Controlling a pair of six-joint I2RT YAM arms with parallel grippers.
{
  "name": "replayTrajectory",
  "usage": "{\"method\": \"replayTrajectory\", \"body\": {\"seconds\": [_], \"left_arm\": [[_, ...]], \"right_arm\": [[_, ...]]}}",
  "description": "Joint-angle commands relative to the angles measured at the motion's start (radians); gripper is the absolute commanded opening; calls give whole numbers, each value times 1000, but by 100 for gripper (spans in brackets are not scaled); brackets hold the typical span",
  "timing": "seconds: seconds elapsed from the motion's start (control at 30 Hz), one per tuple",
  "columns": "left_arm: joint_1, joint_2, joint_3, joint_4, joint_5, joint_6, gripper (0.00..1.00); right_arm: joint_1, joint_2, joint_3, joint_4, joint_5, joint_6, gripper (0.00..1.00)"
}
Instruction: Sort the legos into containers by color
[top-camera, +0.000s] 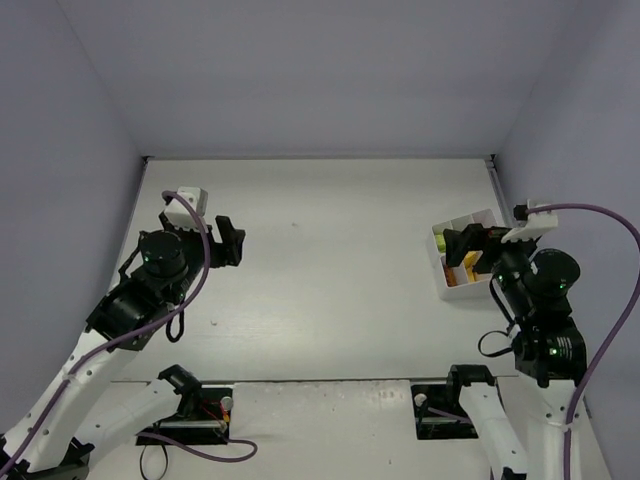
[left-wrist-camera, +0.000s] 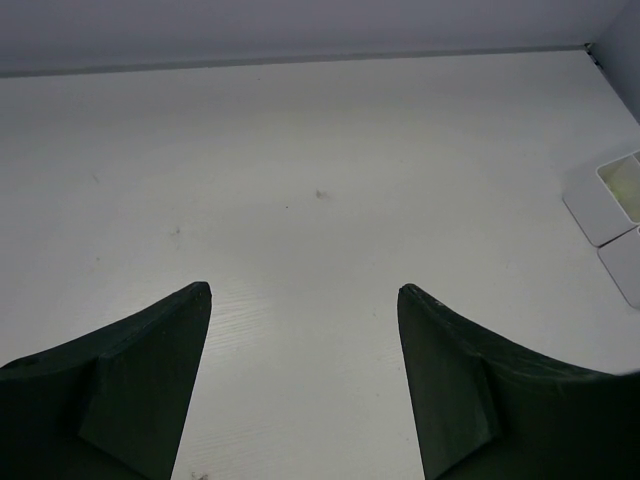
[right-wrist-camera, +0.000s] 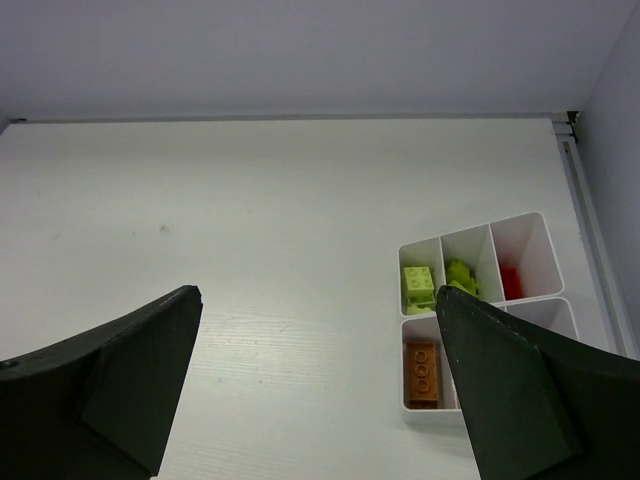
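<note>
The white divided tray (right-wrist-camera: 474, 232) stands at the right side of the table, its containers holding legos. In the right wrist view two lime green bricks (right-wrist-camera: 419, 283) (right-wrist-camera: 460, 273) lie in two far compartments. A red brick (right-wrist-camera: 511, 281) lies beside them and a brown brick (right-wrist-camera: 422, 372) sits in a near compartment. My right gripper (right-wrist-camera: 318, 295) hangs open above the table, its right finger over the tray's near side, nothing between the fingers. From above, the right gripper (top-camera: 455, 250) covers part of the tray (top-camera: 470, 220). My left gripper (left-wrist-camera: 305, 290) (top-camera: 236, 245) is open over bare table, far left.
The tray's corner (left-wrist-camera: 600, 205) shows at the right edge of the left wrist view. Purple walls enclose the white table on the left, back and right. Both arm bases and purple cables sit along the near edge.
</note>
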Motion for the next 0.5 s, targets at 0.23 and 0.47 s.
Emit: {"method": "replayTrajectory", "body": {"seconds": [0.23,0.47], "left_arm": [[7,-37,71,-132,-80,-18,69],[7,-91,70,-181,-131,-22,69]], "right_arm": [[90,-123,15,1,10,55,100],[110,-166,5,-11,13,78,100]]}}
